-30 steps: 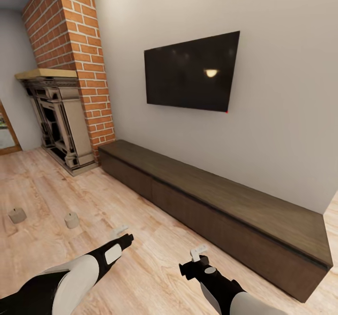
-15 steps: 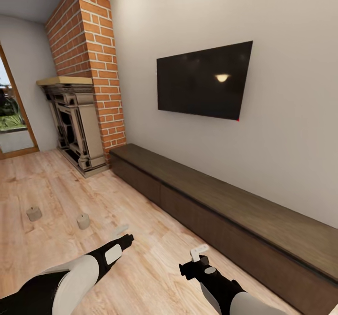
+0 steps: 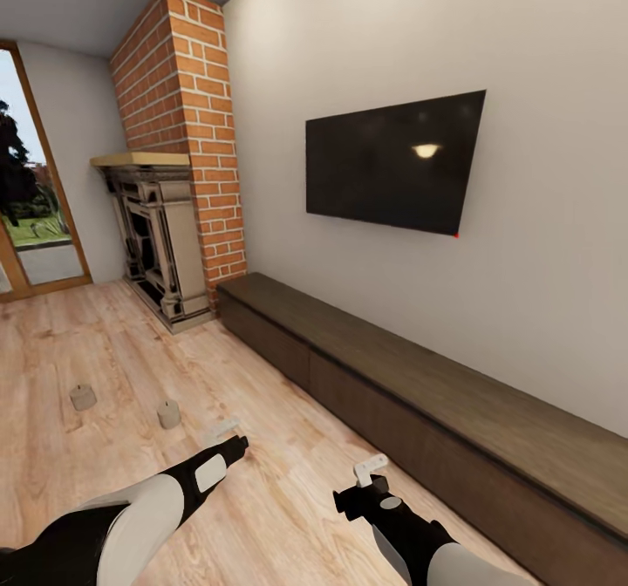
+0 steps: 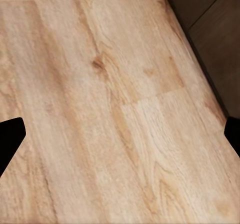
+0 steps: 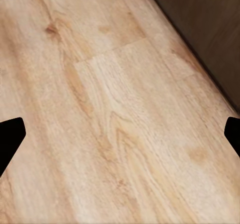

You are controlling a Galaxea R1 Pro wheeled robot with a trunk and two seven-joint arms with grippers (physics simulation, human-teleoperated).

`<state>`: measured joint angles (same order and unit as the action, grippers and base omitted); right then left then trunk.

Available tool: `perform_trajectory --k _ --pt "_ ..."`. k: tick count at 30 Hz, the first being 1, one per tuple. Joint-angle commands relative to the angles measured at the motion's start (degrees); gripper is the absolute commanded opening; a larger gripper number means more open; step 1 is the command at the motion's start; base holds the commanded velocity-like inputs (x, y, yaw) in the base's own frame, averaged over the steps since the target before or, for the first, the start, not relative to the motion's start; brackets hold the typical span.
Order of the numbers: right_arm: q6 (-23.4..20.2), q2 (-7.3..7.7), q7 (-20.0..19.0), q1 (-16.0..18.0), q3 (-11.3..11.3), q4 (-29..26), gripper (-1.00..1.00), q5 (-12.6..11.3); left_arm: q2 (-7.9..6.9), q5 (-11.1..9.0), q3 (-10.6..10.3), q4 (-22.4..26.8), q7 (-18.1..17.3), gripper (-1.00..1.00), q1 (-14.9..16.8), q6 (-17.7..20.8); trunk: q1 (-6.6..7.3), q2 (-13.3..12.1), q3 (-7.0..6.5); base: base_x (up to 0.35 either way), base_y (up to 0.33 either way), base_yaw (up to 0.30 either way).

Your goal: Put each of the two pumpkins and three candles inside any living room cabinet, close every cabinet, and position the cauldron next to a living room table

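Head view is showing the cabinet (image 3: 410,394) running along the wall under a dark television (image 3: 392,167); its near end is cut off by the frame edge, so its full length is not visible. Every drawer front in sight is sitting flush and shut, which is hiding whatever is inside. 2 candles (image 3: 168,413) (image 3: 83,397) are standing on the wooden floor (image 3: 131,368), well apart from the cabinet and near each other, out in front of the brick fireplace (image 3: 166,246). The left gripper (image 3: 225,436) and right gripper (image 3: 368,469) are hanging low over the floor, each holding nothing. In the head view their fingers are too small to judge, but both wrist views are showing the dark fingertips (image 4: 10,139) (image 5: 10,136) spread to opposite edges with bare floorboards between them, so both are released. A glazed door (image 3: 35,194) is partly cropped at the side.
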<state>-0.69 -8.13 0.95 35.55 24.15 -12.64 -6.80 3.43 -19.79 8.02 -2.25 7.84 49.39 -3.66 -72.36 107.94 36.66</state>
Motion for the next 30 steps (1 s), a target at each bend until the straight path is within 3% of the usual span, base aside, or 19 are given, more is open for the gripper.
perform_trajectory --k 1,30 --pt "-0.1 0.03 0.1 0.0 0.5 0.0 1.0 -0.6 0.01 0.1 0.4 -0.2 0.1 1.0 0.1 -0.4 0.23 -0.4 -0.13 0.0 0.0 0.064" --pt "-0.1 0.04 0.1 0.0 0.5 0.0 1.0 -0.6 0.17 0.2 0.4 -0.3 0.2 1.0 0.1 -0.4 6.6 -12.0 -6.76 0.0 0.0 0.231"
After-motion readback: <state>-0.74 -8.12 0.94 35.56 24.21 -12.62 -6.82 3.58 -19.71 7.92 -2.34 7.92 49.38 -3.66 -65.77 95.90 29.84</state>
